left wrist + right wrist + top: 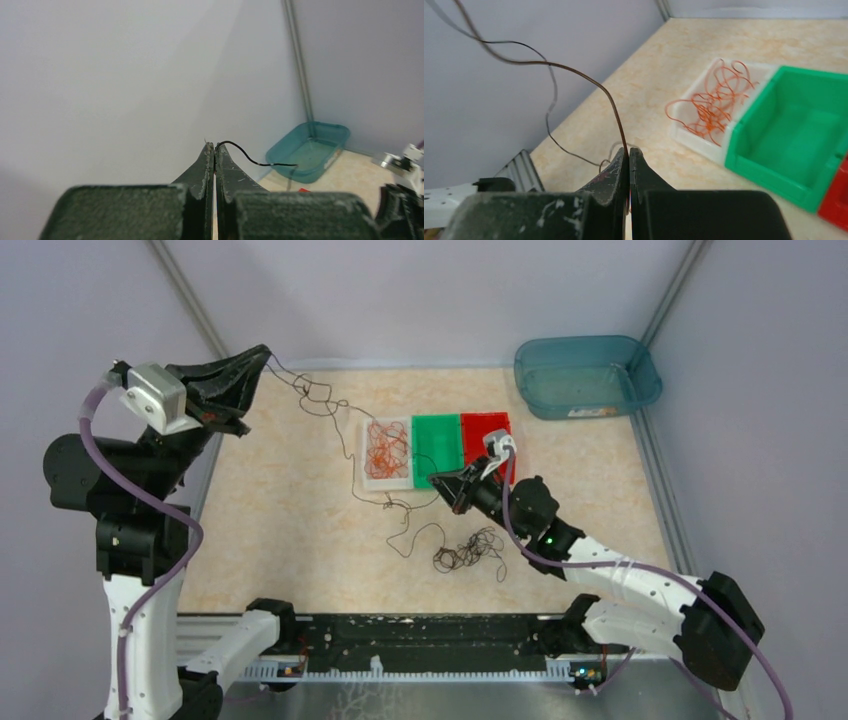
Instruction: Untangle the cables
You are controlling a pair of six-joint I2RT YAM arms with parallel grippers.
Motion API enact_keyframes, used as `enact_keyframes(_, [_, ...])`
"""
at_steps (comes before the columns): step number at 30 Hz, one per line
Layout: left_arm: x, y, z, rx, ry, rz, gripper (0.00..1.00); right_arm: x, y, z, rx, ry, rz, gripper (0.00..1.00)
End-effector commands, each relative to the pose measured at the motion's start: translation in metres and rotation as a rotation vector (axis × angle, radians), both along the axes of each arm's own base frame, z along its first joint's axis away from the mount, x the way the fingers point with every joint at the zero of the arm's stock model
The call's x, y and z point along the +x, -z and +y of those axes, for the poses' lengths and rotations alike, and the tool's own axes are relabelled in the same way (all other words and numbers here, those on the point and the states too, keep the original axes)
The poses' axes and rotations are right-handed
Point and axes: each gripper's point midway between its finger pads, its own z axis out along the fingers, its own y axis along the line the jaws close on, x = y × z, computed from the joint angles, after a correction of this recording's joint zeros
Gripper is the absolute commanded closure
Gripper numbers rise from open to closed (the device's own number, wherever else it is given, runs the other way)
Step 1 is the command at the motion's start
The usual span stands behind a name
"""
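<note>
The left end effector, raised in the upper left of the overhead view, has its jaws pressed together on the very tip of a dark wire. So little of the wire sits between them that any firm pull could slide it free and drop it.

From there the wire hangs in several curls and runs down the left edge of the white bin, then across the surface toward the middle of the frame. There the right end effector is held well above the table, just in front of the green bin, its jaws closed on a brownish strand. It looks like the same wire, though I cannot trace it all the way.

If the arms draw apart quickly, the slack curls between them could cinch into a knot rather than open out. More strand trails from near the right end effector to a clump of dark wires at lower centre. A lift could drag that whole clump along or tighten it.

The wire also passes close to the orange wires lying in the white bin. A sideways sweep might hook one of them and pull it out, or nudge the bin.
</note>
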Motion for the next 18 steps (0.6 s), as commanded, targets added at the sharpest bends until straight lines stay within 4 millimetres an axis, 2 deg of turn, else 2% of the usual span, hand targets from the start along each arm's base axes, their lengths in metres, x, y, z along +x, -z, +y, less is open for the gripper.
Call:
enact_keyframes(1, [0.003,-0.031,0.028,-0.035,-0.179,-0.108,1.0,0.016,0.029,-0.034,-0.084,0.184,0.06,1.0])
enact_keyframes(5, [0.003,-0.05,0.044,-0.052,-0.274,-0.186,1.0,0.02,0.062,-0.059,-0.169,0.289,0.113,1.0])
enact_keyframes(8, [-0.002,-0.071,0.058,-0.069,-0.355,-0.262,1.0,0.017,0.078,-0.073,-0.193,0.332,0.14,1.0])
enact_keyframes(14, [-0.018,-0.083,0.044,-0.049,-0.271,-0.309,1.0,0.011,0.097,-0.082,-0.227,0.337,0.168,1.0])
enact_keyframes(18, [-0.024,-0.115,0.076,-0.113,-0.452,-0.453,1.0,0.011,0.119,-0.093,-0.282,0.389,0.229,1.0])
